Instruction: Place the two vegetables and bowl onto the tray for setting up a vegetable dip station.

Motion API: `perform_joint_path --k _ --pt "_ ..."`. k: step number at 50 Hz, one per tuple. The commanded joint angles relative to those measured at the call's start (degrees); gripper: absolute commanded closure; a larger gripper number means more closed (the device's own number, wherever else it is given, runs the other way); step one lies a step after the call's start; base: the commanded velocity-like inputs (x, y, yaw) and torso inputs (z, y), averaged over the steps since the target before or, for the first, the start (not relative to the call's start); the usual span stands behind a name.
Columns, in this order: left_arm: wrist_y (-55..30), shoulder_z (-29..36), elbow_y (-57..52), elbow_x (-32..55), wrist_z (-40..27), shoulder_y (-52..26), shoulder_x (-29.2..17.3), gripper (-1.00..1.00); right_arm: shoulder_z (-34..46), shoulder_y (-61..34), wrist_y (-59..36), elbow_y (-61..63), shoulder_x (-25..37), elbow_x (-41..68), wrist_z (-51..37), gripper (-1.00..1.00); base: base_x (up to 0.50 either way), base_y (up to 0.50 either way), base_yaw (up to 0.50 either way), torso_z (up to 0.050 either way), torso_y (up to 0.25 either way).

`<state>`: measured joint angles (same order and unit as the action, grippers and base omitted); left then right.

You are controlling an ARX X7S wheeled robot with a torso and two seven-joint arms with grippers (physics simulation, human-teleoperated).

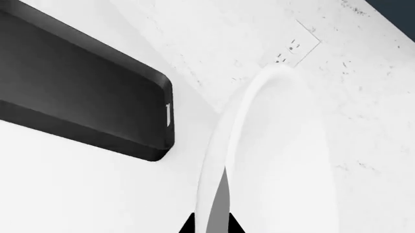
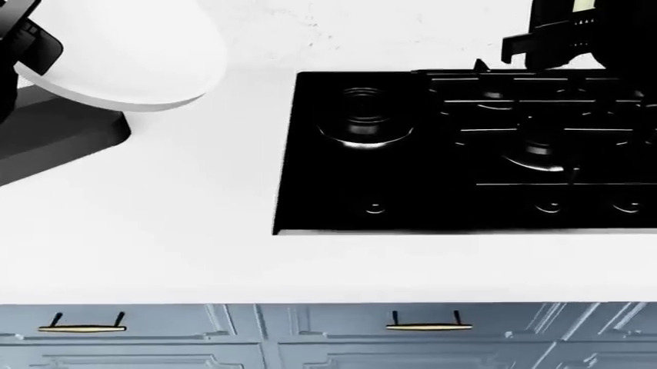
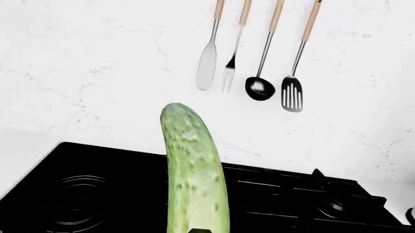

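Over the tray's [image 2: 61, 138] near corner, left pincer [image 1: 211, 228] pinches the bowl's [image 2: 134, 54] rim; right pincer holds the cucumber above the stovetop.

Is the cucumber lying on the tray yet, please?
No, the right wrist view shows the cucumber raised above the stovetop, not on the tray.

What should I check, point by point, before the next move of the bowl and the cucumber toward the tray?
1. Bowl lifted off the counter: ok, it hangs tilted at the left gripper.
2. Left grip on the bowl rim: ok, the rim runs into the fingertips in the left wrist view.
3. Tray free where visible: ok, nothing lies on the part that shows.
4. Bowl fully above the tray: not ok, in the head view it overhangs the tray's corner.
5. Cucumber held in the right gripper: ok, it sticks out above the stovetop.
6. Carrot position: cannot tell, it is in no view.
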<state>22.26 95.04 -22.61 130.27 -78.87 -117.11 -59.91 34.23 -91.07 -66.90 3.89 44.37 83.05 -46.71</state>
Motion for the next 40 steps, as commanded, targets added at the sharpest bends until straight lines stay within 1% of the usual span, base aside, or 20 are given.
perform_joint_path --k 1,40 --pt "-0.05 -0.89 0.30 -0.61 0.27 -0.39 0.22 1.00 0.16 -0.35 -0.19 -0.03 -0.08 -0.64 0.33 1.00 0.12 0.50 0.00 0.000 0.000" --pt "-0.73 -1.93 0.30 -0.91 0.12 0.30 0.32 1.00 0.34 -0.75 0.12 0.13 0.20 -0.37 0.06 1.00 0.11 0.50 0.00 0.000 0.001"
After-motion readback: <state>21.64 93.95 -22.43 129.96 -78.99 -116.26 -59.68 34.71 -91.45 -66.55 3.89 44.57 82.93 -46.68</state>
